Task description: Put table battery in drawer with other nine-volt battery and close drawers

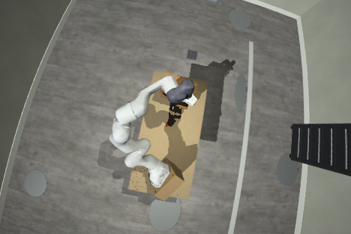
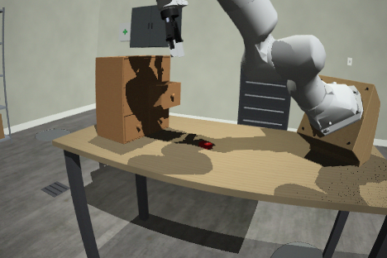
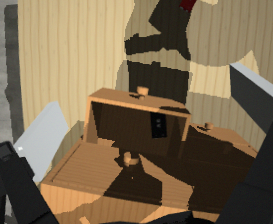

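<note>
Wide-open, empty gripper above the wooden chest.
Below, one drawer stands open, a black nine-volt battery inside; the red battery lies on the table.

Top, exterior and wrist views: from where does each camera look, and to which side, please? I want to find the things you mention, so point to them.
Top: above the room, facing down on the table (image 1: 187, 135); most of the arm shows.
Exterior: beside the table (image 2: 248, 174), facing across it; arm and gripper (image 2: 177, 51) show.
Wrist: at the gripper (image 3: 143, 97), facing down on the open drawer (image 3: 137, 96); its fingers show.
Exterior and wrist share that drawer (image 2: 174, 95).
</note>
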`<state>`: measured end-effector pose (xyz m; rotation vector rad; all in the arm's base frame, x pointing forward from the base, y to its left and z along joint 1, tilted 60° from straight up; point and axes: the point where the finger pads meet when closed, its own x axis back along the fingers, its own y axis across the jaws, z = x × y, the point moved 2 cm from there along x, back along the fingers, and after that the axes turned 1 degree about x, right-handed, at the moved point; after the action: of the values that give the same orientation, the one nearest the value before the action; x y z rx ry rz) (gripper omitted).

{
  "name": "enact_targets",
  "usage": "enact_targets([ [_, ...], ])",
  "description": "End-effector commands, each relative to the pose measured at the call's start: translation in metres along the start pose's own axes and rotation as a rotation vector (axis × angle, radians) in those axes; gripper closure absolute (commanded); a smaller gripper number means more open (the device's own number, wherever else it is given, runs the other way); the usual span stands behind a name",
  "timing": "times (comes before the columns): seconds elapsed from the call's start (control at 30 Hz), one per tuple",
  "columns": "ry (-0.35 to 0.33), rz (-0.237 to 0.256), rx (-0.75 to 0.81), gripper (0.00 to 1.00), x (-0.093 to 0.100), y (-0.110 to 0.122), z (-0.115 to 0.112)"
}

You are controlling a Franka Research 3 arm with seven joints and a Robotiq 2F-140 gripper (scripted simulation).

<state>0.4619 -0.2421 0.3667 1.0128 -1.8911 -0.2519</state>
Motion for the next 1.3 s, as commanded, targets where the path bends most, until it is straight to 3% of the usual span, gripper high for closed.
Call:
enact_targets([
  [0.0,-0.023,-0.003,-0.029,0.00,0.007,0.003,0.010],
  [0.2,-0.095,-0.012,-0.146,0.00,0.028,0.015,0.044],
  [0.27,-0.095,-0.012,-0.146,0.00,0.028,0.015,0.044],
  [0.5,-0.201,-0.024,-0.317,0.00,0.059,0.032,0.093],
  [0.63,-0.236,-0.029,-0.375,0.00,0.070,0.038,0.110],
  [1.27,-0.243,-0.030,-0.386,0.00,0.072,0.039,0.113],
])
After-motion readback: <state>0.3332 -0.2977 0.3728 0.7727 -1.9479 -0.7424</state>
